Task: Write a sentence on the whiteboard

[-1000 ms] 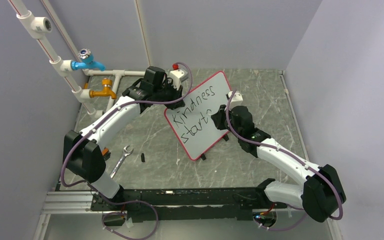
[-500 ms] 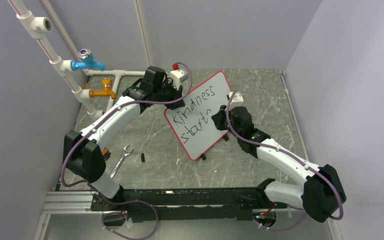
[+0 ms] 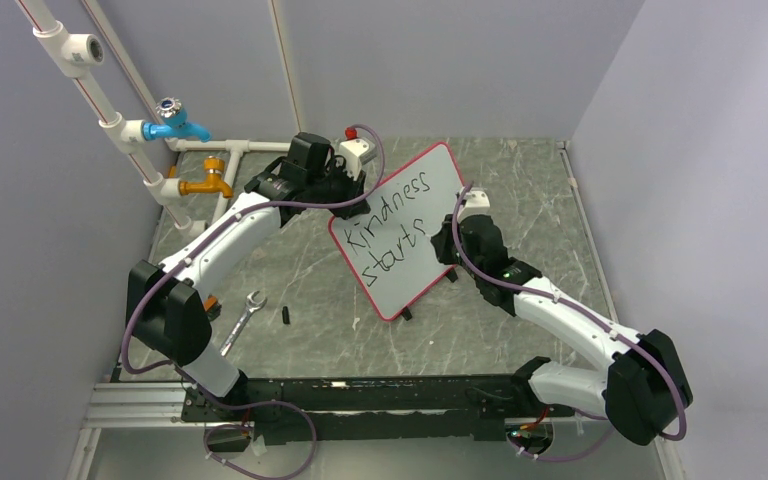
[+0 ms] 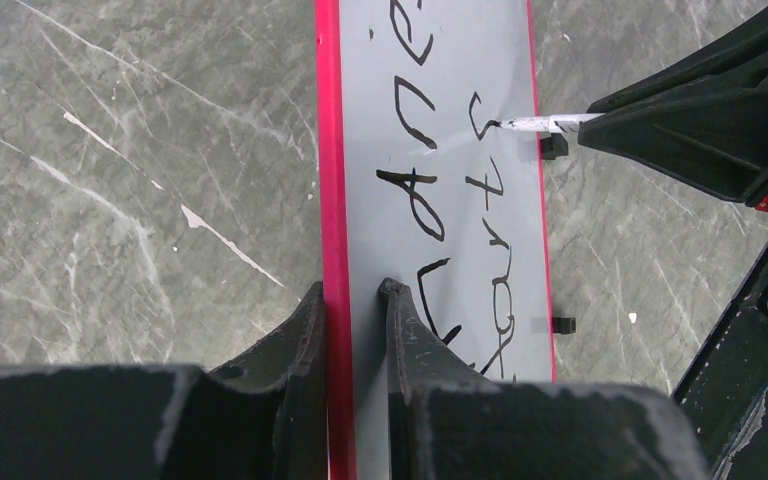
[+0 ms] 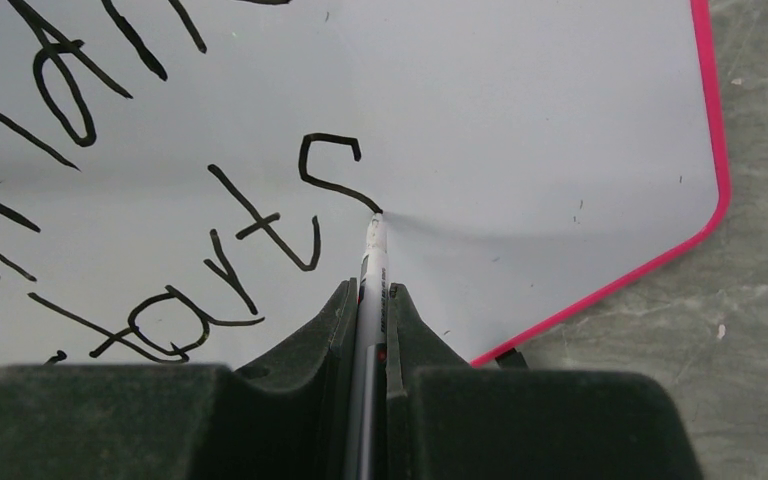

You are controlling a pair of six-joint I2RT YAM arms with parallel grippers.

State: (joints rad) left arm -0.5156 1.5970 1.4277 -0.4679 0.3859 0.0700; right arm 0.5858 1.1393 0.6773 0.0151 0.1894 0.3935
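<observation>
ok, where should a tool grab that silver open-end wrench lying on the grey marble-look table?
Grip the silver open-end wrench by its straight shank, midway, from straight above, closing across the narrow width. It lies flat on the grey marble-pattern table, forked head at the far end, so a side approach likely gets nothing. The left tool is nearest but shut on the red-rimmed whiteboard.

White-black arms [image 3: 228, 232], apparently purple cables [image 3: 290, 205]

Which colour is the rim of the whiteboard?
The whiteboard rim is red, leaning pink, clearest in the left wrist view.
</observation>
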